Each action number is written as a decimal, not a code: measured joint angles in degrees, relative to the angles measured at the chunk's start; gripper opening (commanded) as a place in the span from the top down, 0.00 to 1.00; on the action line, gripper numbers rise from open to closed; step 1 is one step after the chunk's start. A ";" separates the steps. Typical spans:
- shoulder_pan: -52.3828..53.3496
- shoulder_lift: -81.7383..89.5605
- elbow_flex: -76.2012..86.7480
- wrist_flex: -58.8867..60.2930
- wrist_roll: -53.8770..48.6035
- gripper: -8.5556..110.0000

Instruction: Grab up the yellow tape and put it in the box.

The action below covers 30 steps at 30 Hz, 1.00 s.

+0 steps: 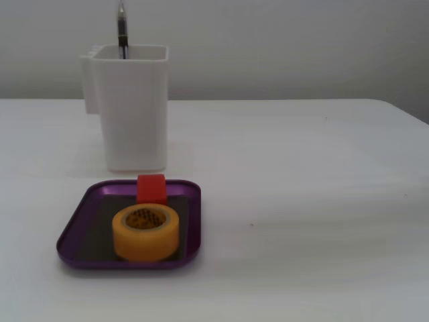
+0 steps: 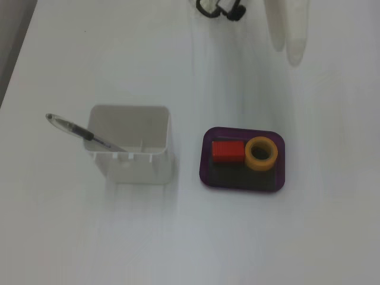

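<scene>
The yellow tape [image 1: 146,231] lies flat inside the purple box [image 1: 75,231], at its near side in one fixed view. In the other fixed view the tape [image 2: 261,153] sits in the right part of the box [image 2: 242,181]. A red cube [image 1: 151,188] lies in the box beside the tape, also seen from above [image 2: 228,151]. My white gripper [image 2: 287,54] shows only in the fixed view from above, at the top edge, well away from the box. Its two fingers lie close together with nothing between them.
A tall white container [image 1: 133,107] with a pen [image 1: 122,30] stands just behind the box; from above, the container [image 2: 132,145] is left of the box. Something black shows at the top edge.
</scene>
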 measured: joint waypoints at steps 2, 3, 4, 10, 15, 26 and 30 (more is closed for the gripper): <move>-0.26 5.80 7.29 0.00 0.18 0.75; -0.26 8.88 11.16 0.00 0.18 0.75; -0.26 11.95 15.03 0.00 0.18 0.75; 0.70 29.09 38.94 0.00 0.18 0.74; 0.44 40.96 59.59 -0.09 0.53 0.74; 2.29 60.03 89.74 -17.05 0.70 0.75; 7.38 68.91 99.32 -28.39 0.70 0.75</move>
